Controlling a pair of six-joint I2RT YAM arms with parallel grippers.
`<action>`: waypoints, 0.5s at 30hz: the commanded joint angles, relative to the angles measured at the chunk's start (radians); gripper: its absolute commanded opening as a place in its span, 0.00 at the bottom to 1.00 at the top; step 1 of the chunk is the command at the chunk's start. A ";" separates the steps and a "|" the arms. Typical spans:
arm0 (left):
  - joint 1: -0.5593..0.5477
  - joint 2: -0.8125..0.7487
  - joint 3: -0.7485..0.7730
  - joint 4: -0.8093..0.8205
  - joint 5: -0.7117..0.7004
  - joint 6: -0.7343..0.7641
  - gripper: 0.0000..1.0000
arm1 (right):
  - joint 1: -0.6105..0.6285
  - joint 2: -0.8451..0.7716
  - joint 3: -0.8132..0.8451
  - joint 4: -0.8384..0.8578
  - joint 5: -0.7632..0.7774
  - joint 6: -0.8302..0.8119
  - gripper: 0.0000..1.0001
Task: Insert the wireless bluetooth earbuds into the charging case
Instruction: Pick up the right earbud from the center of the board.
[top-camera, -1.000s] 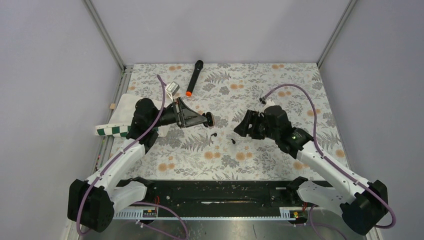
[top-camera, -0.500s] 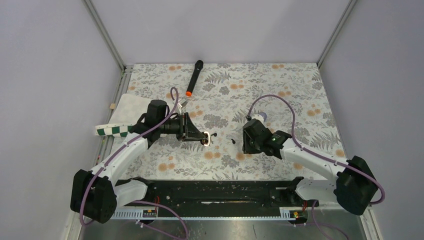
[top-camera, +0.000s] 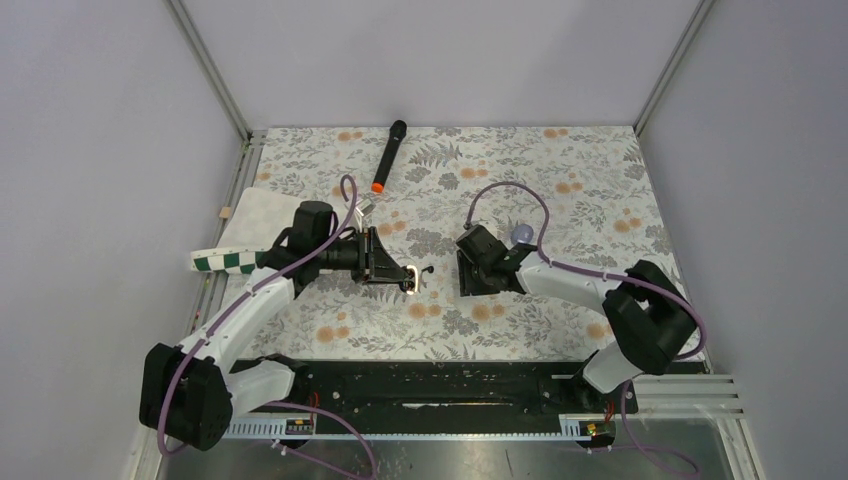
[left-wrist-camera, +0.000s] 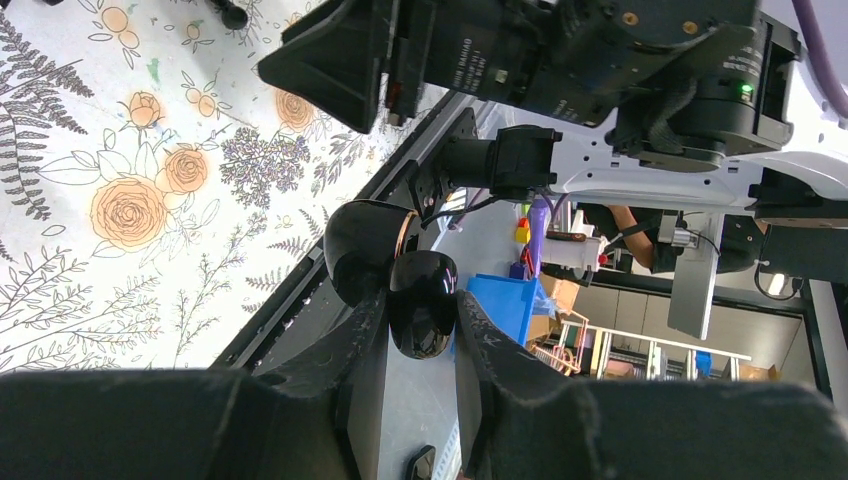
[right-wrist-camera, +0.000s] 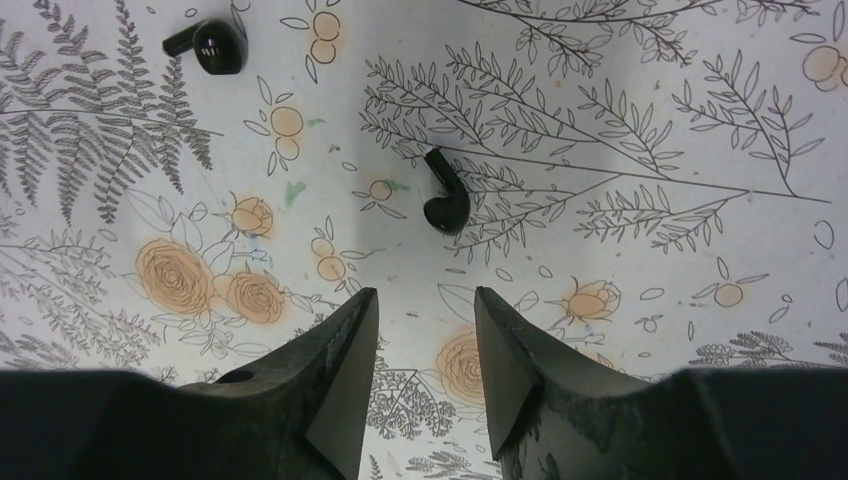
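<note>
- Since a second ago your right jaws have swung in low over the bench (right-wrist-camera: 620, 130); they hang parted and empty, just short of one earbud (right-wrist-camera: 447, 195).
- Advance until it sits between them, then close gently across its body.
- Second earbud (right-wrist-camera: 210, 45) lies well apart.
- Left jaws clench the open charging case (left-wrist-camera: 422, 300); hold it steady.

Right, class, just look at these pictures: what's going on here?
The left gripper is shut on the case, whose lid is open. The right gripper, jaws open and empty, hovers over an earbud lying on the table. The second earbud lies farther off. Neither is in the case yet.
</note>
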 joint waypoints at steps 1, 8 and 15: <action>0.004 -0.034 0.035 0.049 -0.004 0.000 0.00 | 0.007 0.060 0.060 0.025 0.025 -0.022 0.47; 0.005 -0.041 0.035 0.065 0.004 -0.011 0.00 | 0.006 0.156 0.107 0.030 0.073 -0.082 0.41; 0.004 -0.033 0.031 0.052 0.035 0.016 0.00 | 0.006 0.186 0.128 0.010 0.117 -0.103 0.40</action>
